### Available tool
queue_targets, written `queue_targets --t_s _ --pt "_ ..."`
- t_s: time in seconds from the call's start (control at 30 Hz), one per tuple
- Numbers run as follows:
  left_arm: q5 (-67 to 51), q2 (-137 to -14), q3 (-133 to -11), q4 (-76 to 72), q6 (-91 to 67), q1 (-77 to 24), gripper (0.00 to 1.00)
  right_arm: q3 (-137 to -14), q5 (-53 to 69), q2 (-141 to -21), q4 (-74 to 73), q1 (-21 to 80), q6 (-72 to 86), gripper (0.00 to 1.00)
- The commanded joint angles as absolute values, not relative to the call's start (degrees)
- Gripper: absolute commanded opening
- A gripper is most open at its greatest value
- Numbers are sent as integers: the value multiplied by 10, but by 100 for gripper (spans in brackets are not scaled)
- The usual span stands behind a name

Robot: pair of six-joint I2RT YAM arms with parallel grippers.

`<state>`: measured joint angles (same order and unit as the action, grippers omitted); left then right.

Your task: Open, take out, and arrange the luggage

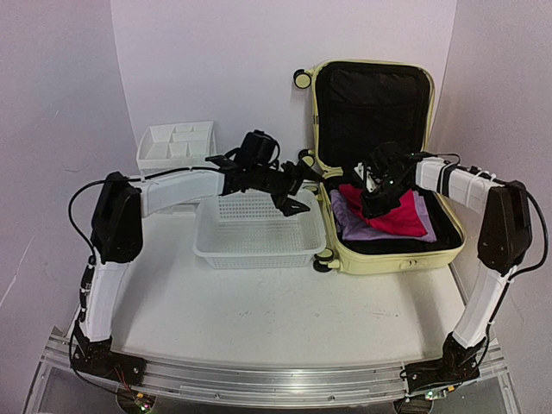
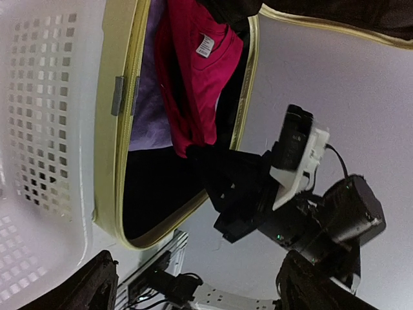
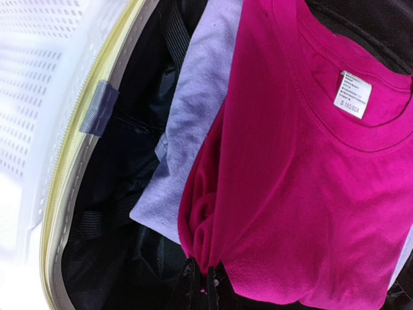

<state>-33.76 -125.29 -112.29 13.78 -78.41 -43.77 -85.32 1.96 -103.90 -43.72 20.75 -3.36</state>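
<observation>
Luggage (image 1: 392,259) lies open on worktop (image 1: 259,319), right side, lid (image 1: 371,95) standing up behind. Right claw (image 3: 203,281) pinched tight on pink shirt (image 3: 290,181) edge, likely to lift it out. Left claw (image 1: 302,188) spread wide, empty, over white basket (image 1: 259,250) beside luggage, probably ready to receive.

Plain white walls (image 1: 259,52), pale tabletop (image 1: 285,310)

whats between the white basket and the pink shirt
Going from the white basket: the luggage's yellow rim, black lining, then a lavender garment lying partly under the pink shirt. The right wrist view shows it clearly.
</observation>
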Motion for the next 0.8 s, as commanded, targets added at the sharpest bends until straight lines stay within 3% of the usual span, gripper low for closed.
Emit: queue_targets --t_s 0.0,0.23,0.37,0.77 --pt "-309 -1319 -1229 114 -903 -459 88 -842 45 -1000 -402 207 -35 0" --pt "-232 -1424 -1333 120 -985 -491 89 -828 58 -986 -388 206 -43 0" --pt "-228 -1478 -1413 121 -1004 -499 80 -816 66 -975 -379 206 -44 0" --pt "-173 -1517 -1442 122 -1035 -524 81 -806 89 -959 -368 206 -42 0"
